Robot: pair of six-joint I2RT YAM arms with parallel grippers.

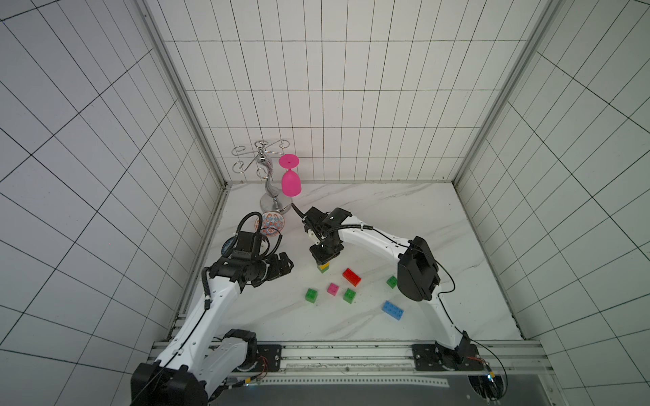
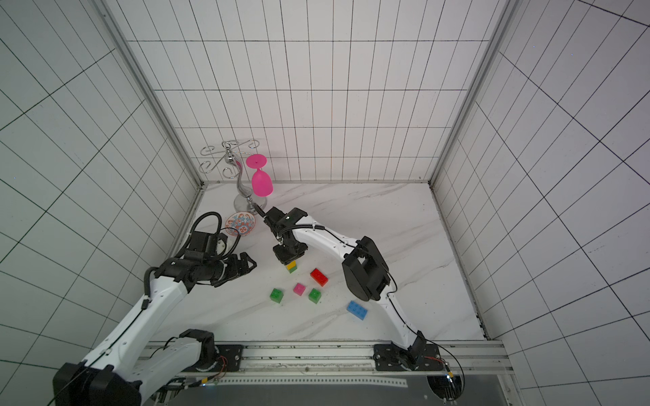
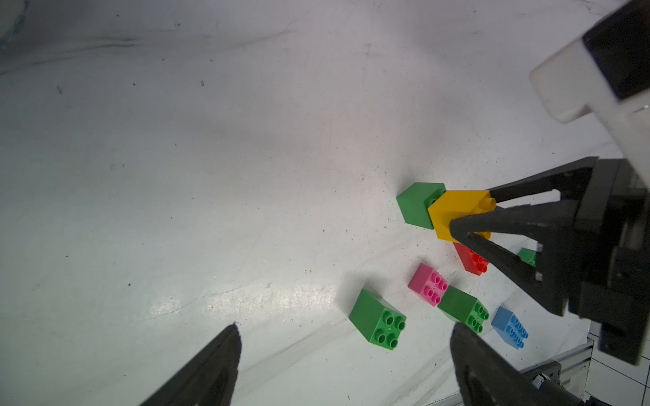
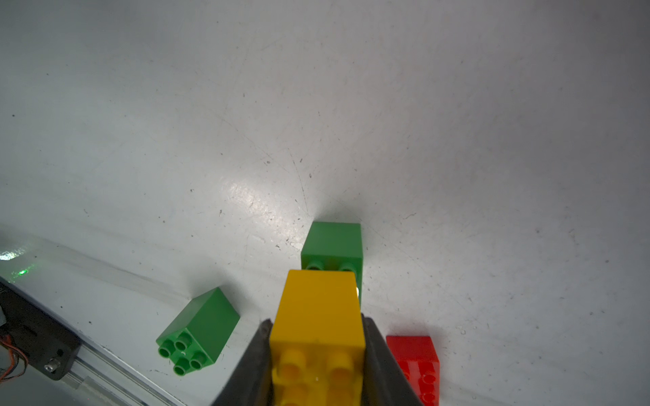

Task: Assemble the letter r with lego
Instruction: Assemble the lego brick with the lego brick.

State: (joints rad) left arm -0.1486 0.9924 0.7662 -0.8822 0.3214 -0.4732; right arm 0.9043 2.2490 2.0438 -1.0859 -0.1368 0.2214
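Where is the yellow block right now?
In both top views the yellow cube is mid-table, clamped in the right gripper just over a green cube, with the red brick close beside it.

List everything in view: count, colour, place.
Yellow cube: one, yellow; in right gripper.
Green cubes: four, green; one under yellow cube, three loose on table.
Pink cube: one, pink; between two green cubes.
Red brick: one, red; beside yellow cube.
Blue brick: one, blue; nearest table front.
Glass: one, pink; hanging inverted on rack.
Rack: one, silver; back left.
Bowl: one, patterned; before rack.
Left gripper: one, black; open, empty.
Right gripper: one, black; shut on yellow cube.
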